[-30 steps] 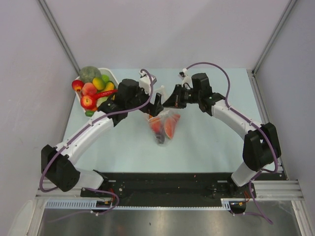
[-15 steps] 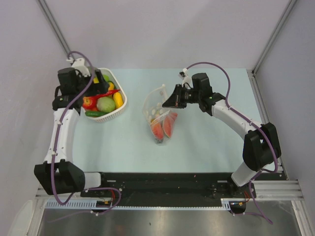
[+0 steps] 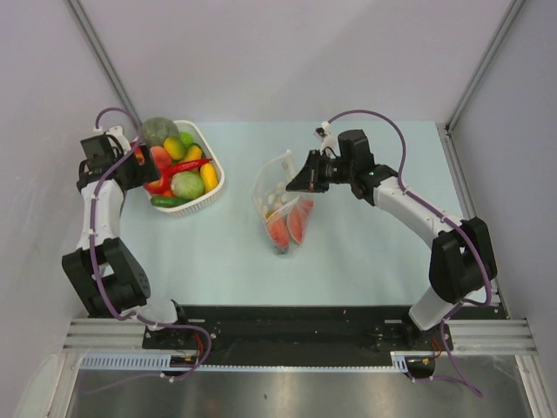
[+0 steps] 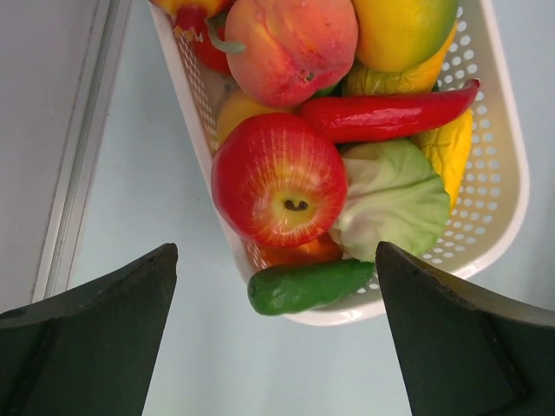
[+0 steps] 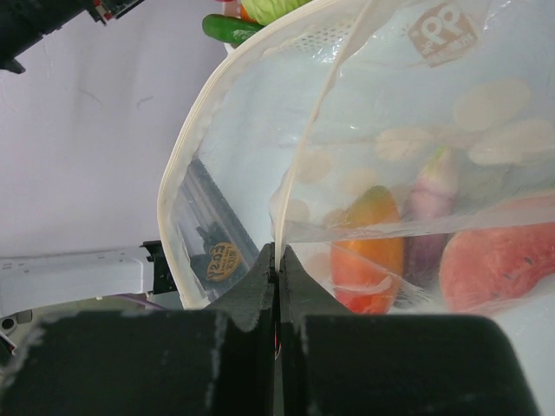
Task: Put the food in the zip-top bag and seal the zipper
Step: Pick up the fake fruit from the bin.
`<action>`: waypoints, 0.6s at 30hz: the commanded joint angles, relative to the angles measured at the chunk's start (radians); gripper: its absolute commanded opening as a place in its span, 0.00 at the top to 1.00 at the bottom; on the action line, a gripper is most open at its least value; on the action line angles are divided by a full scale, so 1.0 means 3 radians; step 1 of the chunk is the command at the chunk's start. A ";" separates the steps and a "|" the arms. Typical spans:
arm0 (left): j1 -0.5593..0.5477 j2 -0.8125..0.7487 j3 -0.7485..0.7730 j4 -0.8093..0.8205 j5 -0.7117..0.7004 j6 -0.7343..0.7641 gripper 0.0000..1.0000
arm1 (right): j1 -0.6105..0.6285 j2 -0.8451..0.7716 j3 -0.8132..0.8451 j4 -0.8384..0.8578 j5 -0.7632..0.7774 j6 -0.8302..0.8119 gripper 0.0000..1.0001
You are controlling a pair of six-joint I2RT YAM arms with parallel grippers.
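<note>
The clear zip-top bag (image 3: pixel 274 187) stands mid-table with its mouth open toward the basket. My right gripper (image 3: pixel 293 183) is shut on its mouth edge (image 5: pixel 277 260). The zipper (image 5: pixel 186 165) arcs pale around the opening. Inside the bag lie a watermelon slice (image 5: pixel 499 260), an orange piece (image 5: pixel 368 251) and a purple piece (image 5: pixel 429 204). My left gripper (image 4: pixel 276 347) hangs open and empty at the left end of the white basket (image 4: pixel 512 173). A red apple (image 4: pixel 279 180), a red pepper (image 4: pixel 390 108) and a green cucumber (image 4: pixel 308 286) lie just ahead of its fingertips.
The basket (image 3: pixel 216 178) sits at the back left, heaped with more food: a peach (image 4: pixel 290 43), a pale green cabbage (image 4: pixel 395 199), yellow pieces. The left wall rail (image 4: pixel 78 173) runs close beside my left gripper.
My left arm has swung away from the bag, over the basket, to its left end, staying open. The right gripper has kept its hold on the bag's edge.
</note>
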 commanded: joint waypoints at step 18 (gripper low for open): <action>-0.0305 0.0720 0.0290 0.0402 -0.0375 0.0205 0.14 | 0.0039 0.0027 0.0127 -0.0006 -0.0009 -0.0093 1.00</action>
